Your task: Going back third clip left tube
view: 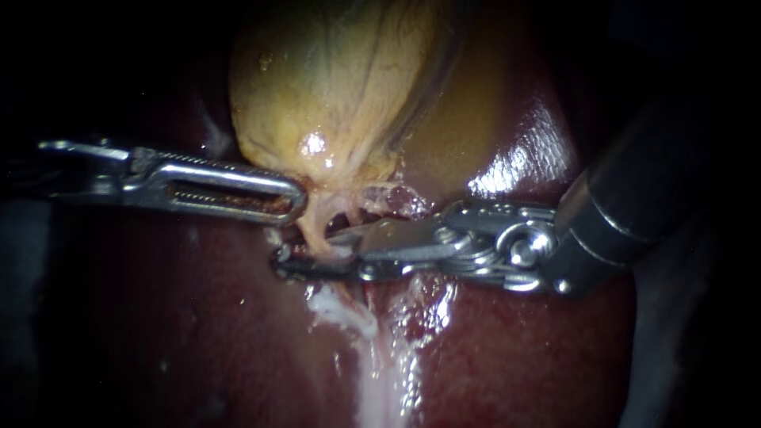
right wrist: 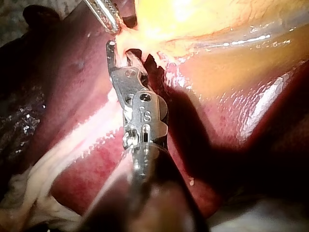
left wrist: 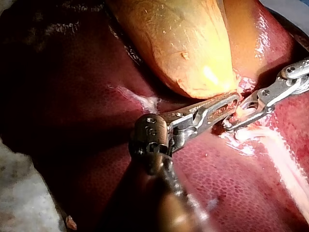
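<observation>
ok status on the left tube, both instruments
left instrument jaws shut on gallbladder neck. right instrument jaws open, straddling left tube. clip on tube not discernible. nothing else in the way.

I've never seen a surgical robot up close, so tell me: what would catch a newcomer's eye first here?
First, the yellow gallbladder, swelling in the upper middle of the endoscope view, on the glossy dark red liver. Just under its narrow end two shiny metal instruments meet: the left instrument reaches in from the left, the right instrument from the right, its tip around a pale tube.
</observation>
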`<state>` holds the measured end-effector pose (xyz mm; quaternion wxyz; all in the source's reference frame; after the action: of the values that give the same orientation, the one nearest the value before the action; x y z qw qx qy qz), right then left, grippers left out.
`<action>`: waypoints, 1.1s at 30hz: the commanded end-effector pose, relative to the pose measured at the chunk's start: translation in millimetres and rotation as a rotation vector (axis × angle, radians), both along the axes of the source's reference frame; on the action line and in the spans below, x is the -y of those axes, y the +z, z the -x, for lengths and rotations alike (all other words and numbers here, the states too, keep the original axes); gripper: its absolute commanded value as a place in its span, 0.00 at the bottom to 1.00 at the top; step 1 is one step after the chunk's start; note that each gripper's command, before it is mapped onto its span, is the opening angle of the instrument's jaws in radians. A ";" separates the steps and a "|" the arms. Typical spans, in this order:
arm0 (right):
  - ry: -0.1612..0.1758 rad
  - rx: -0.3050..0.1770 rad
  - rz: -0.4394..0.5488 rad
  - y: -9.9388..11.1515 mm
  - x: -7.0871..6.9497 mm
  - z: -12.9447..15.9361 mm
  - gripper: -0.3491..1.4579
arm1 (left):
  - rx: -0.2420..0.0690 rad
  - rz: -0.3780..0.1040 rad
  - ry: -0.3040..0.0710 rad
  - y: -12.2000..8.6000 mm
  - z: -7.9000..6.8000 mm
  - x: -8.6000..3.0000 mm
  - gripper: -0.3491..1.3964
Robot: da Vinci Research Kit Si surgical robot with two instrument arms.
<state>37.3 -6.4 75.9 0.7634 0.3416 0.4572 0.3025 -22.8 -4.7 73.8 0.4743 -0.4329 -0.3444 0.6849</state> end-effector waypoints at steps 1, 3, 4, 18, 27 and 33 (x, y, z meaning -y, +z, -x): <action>0.000 -0.001 0.000 0.0 0.0 0.0 0.00 | 0.000 0.000 0.000 0.0 0.0 0.0 0.00; 0.000 -0.001 0.000 0.0 0.0 0.0 0.00 | 0.000 0.000 0.000 0.0 0.0 0.0 0.00; -0.001 -0.001 0.000 -0.1 0.0 0.0 0.00 | 0.000 0.000 0.000 0.0 0.0 0.0 0.00; 0.031 -0.036 0.058 0.2 -0.3 0.3 0.47 | 0.001 0.000 0.000 0.0 0.0 0.0 0.00; 0.023 -0.042 0.073 -0.5 -0.4 2.0 0.47 | 0.001 0.000 0.000 0.0 0.0 0.0 0.00; 0.010 -0.051 0.072 -1.8 -0.4 4.2 0.47 | 0.001 0.000 0.001 0.1 -0.1 -0.1 0.00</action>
<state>32.7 -6.0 73.9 0.7616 0.3200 0.4887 0.2805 -22.7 -4.6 73.9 0.4740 -0.4331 -0.3446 0.6849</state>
